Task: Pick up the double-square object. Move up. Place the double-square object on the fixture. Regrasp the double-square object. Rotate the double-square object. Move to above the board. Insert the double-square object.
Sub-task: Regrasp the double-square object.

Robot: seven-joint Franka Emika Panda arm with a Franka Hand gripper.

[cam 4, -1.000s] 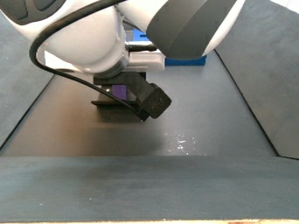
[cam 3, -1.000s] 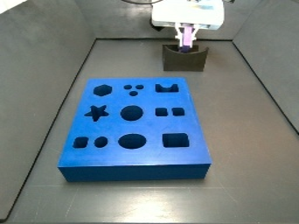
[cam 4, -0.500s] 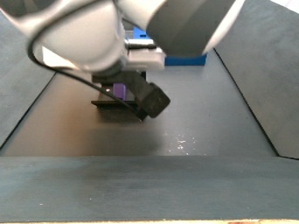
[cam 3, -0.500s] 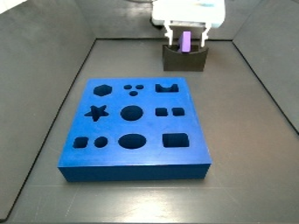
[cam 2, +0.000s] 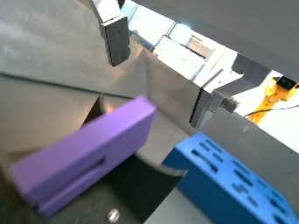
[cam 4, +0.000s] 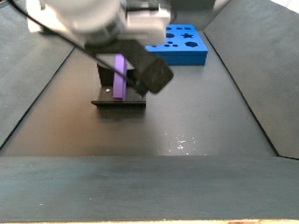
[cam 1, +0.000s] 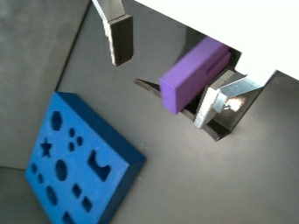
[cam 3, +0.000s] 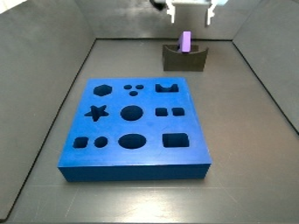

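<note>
floor (cam 3: 251,149) bears board (cam 3: 135,131), fixture (cam 3: 184,59).

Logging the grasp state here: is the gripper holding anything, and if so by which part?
Nothing is held. The gripper is open above the fixture; the double-square object stands upright in its notch, clear of both fingers.

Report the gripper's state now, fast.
Gripper: open, holding nothing, above the dark notched fixture; the lavender plastic double-square block stands in the notch, clear of both fingers.
</note>
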